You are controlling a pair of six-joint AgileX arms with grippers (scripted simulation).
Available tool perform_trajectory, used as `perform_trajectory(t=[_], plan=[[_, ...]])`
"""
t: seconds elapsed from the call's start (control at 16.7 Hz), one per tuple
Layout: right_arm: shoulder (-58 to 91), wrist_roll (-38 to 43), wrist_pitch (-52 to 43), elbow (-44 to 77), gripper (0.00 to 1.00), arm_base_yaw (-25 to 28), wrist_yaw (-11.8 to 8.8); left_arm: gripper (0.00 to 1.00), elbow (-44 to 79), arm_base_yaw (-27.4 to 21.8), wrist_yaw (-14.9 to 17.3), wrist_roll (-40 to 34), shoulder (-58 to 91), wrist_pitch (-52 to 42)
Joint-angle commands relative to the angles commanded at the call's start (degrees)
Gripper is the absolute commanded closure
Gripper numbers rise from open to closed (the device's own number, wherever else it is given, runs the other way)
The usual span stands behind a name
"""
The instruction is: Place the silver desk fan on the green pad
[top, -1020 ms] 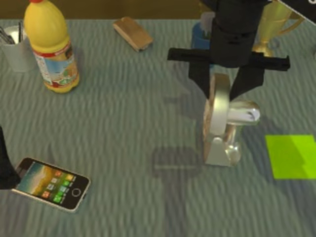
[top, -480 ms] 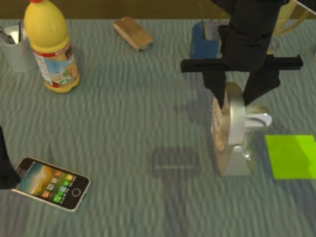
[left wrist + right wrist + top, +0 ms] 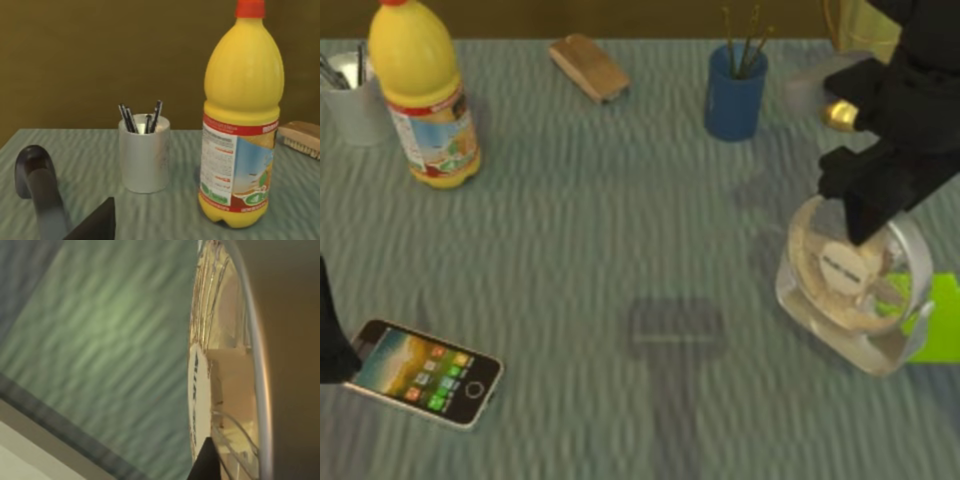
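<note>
The bench (image 3: pixel 620 250), covered in a rippled grey-green cloth, carries everything here. The right arm reaches in over the bench's right side, and its gripper (image 3: pixel 865 205) is clamped on the fan (image 3: pixel 850 290), one dark finger lying across the front of the wire cage near the round hub. The fan is tilted, its cage face turned up toward the overhead camera, and it covers the left part of the pad (image 3: pixel 942 320), of which only a green strip shows beside the cage; whether the fan touches the pad cannot be told. In the right wrist view the cage rim (image 3: pixel 255 365) and pale hub show edge-on right of the middle. Left of the fan and far across the bench stands the yellow bottle (image 3: pixel 420 95), with a grey cup (image 3: pixel 350 105) of pens beside it. A blue cup (image 3: pixel 735 90) stands behind the fan, a brush (image 3: pixel 588 66) farther left. A phone (image 3: pixel 425 372) lies far left of the fan, just beside the parked left gripper (image 3: pixel 332 335), whose grip cannot be told.
</note>
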Motion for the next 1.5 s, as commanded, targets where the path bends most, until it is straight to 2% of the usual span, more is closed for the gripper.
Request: perform_trajectory(t=[0.3, 0.54, 0.72, 0.96, 1.32, 1.5], plan=[[-6.78, -29.67, 4.08, -8.77, 1.0, -6.21, -0.45, 0.0, 0.0, 0.0, 0.0, 0.0, 0.0, 0.0], [-11.09, -49.45, 8.53, -15.38, 1.0, -10.76, 0.87, 0.0, 0.0, 0.0, 0.0, 0.0, 0.0, 0.0], [-13.35, -60.21, 11.66, -19.18, 1.0, -13.38, 2.25, 0.0, 0.0, 0.0, 0.0, 0.0, 0.0, 0.0], [-14.75, -66.26, 13.98, -21.56, 1.0, -15.05, 3.39, 0.0, 0.0, 0.0, 0.0, 0.0, 0.0, 0.0], [-14.51, -66.14, 14.09, -21.63, 1.0, -14.76, 3.31, 0.0, 0.0, 0.0, 0.0, 0.0, 0.0, 0.0], [-14.19, -65.93, 17.61, -24.64, 1.0, -14.83, 3.33, 0.0, 0.0, 0.0, 0.0, 0.0, 0.0, 0.0]])
